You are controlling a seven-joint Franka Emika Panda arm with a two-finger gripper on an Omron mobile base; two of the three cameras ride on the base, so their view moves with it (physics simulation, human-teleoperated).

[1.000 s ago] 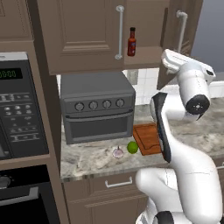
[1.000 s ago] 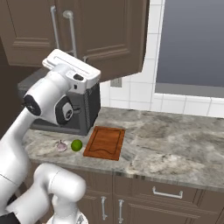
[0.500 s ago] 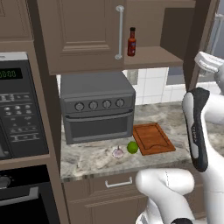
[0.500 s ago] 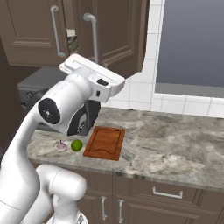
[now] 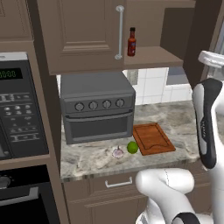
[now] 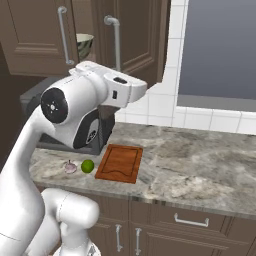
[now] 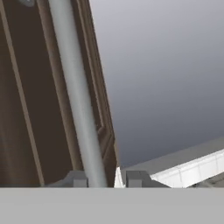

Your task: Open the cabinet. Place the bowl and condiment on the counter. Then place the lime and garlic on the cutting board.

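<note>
step: opening cabinet (image 5: 87, 35), I judge right door swung out, left shut | bench (image 6: 200, 165) | cutting board (image 5: 153, 138) bare | bowl (image 6: 84, 45) and condiment (image 5: 131, 41) on cabinet shelf | lime (image 5: 132, 147), garlic (image 5: 117, 152) at board's 9 o'clock | end effector (image 7: 113, 178) at door handle (image 7: 76, 100), grip: cannot tell | next: widen door, reach condiment

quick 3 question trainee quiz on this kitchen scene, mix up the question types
1. True or false: the lime lies on the cutting board.
2. Where is the condiment? A) on the counter B) on the cabinet shelf C) on the toaster oven
3. Fill in: the garlic lies right beside the ____.

Key: 1 false, it is on the counter next to the board. 2 B. 3 lime.
</note>
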